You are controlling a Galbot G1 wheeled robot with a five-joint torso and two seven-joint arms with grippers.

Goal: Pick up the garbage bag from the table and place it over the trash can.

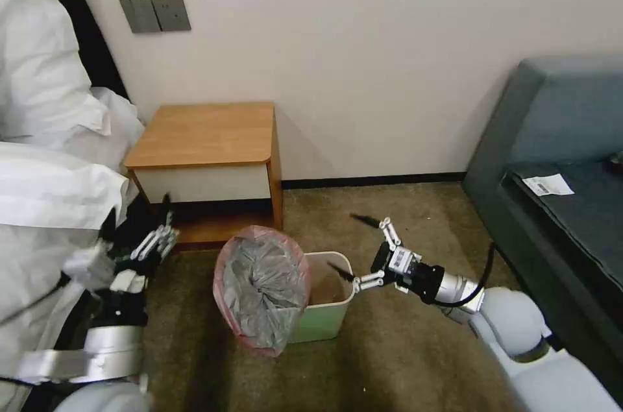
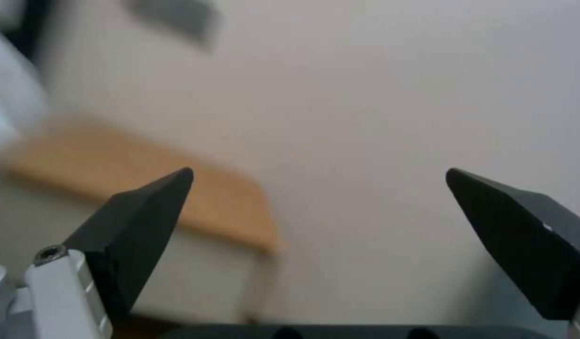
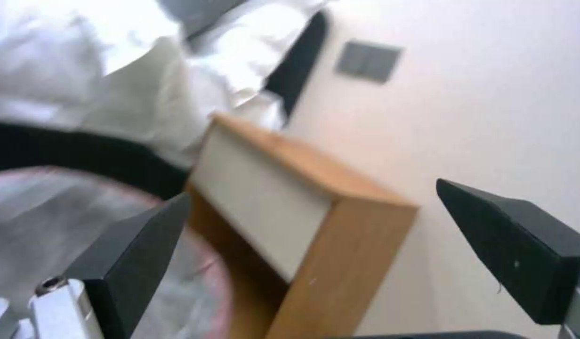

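Bag (image 1: 263,289) hangs half over the bin (image 1: 324,315) at the frame's middle bottom, so both wide-open pincers, left (image 1: 139,230) and right (image 1: 357,250), hold nothing.

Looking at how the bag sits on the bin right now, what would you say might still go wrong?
The garbage bag covers just the left part of the trash can and hangs down its outside, so it may slip off. Both end effectors are open and hold nothing: the left end effector is near the table, the right end effector beside the bin. Re-gripping such thin plastic could tear it or tip the light bin.
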